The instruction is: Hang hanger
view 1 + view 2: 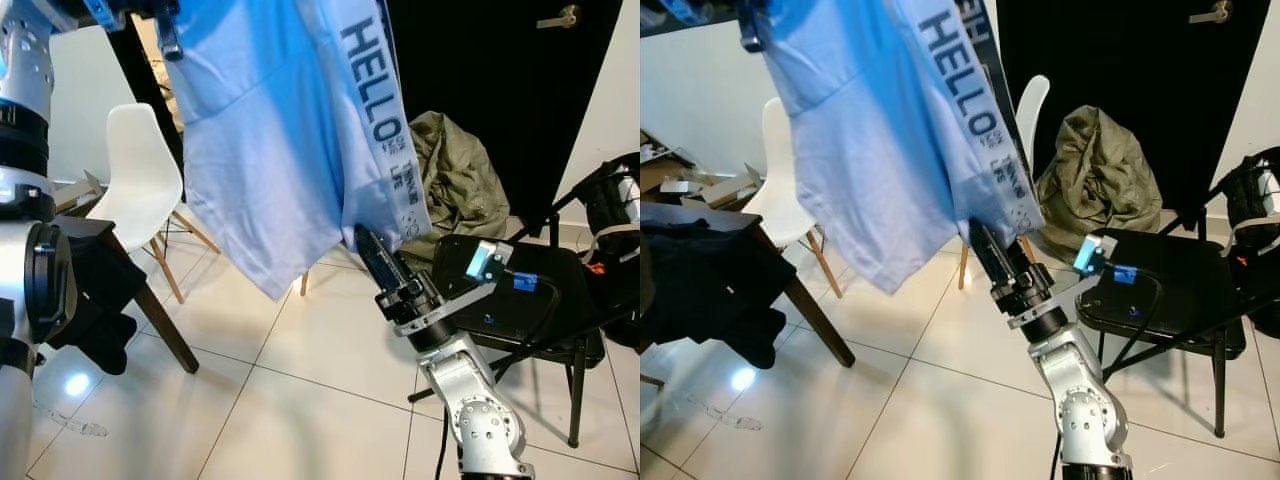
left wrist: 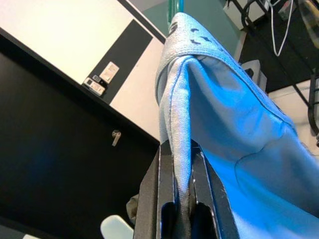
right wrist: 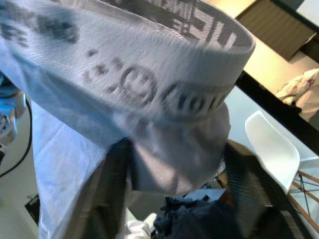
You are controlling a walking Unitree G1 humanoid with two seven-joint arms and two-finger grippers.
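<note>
Your left gripper [image 2: 182, 209] pinches the light blue underwear [image 1: 270, 150] up high, fingers pressed on fabric. Your right gripper [image 1: 368, 245] sits at its lower hem, fingers spread around it.

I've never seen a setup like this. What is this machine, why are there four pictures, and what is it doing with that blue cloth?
It is a robot with two silver arms, each ending in a two-fingered black pincer. Two pictures come from cameras in its head, looking forward and down; the other two come from cameras on its wrists.

The left pincer, raised high, is shut on the light blue garment printed with HELLO. The right pincer has its fingers at the garment's lower banded edge, spread with cloth between them.

Around it: a white chair, a black chair, an olive bag, a table with dark clothes and a tiled floor.
</note>
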